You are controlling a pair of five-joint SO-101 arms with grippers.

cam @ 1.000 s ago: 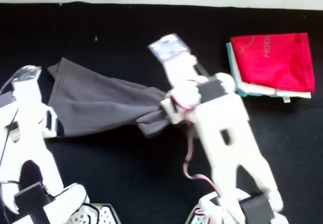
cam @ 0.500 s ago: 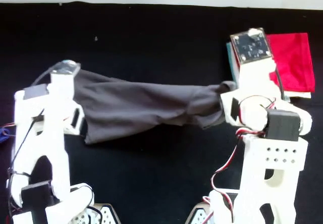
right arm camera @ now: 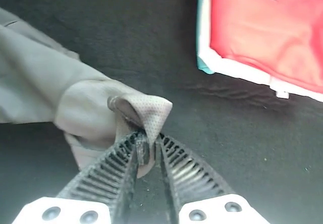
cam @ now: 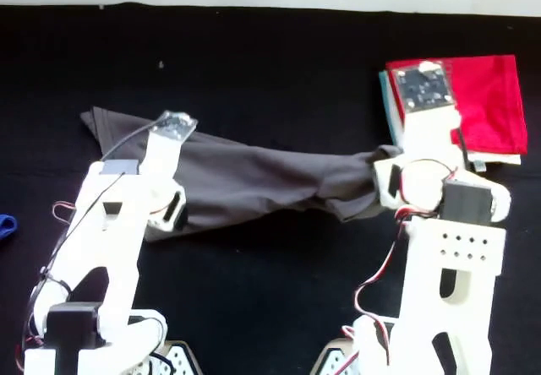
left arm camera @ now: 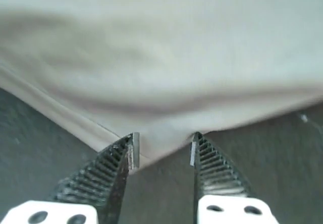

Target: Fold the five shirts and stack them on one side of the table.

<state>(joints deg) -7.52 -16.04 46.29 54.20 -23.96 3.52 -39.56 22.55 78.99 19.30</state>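
Right end effector (right arm camera: 148, 147) (tight) on grey shirt (right arm camera: 43, 85)

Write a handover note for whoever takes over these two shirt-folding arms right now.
Right gripper: shut on a bunched end of the grey shirt.
Left gripper: open at the shirt's edge near its other end, holding nothing.
The shirt lies unfolded, stretched across the table between the arms.
Done: folded stack at the far right, red on top, white and teal edges beneath.
To do: fold the grey shirt and add it to the stack.
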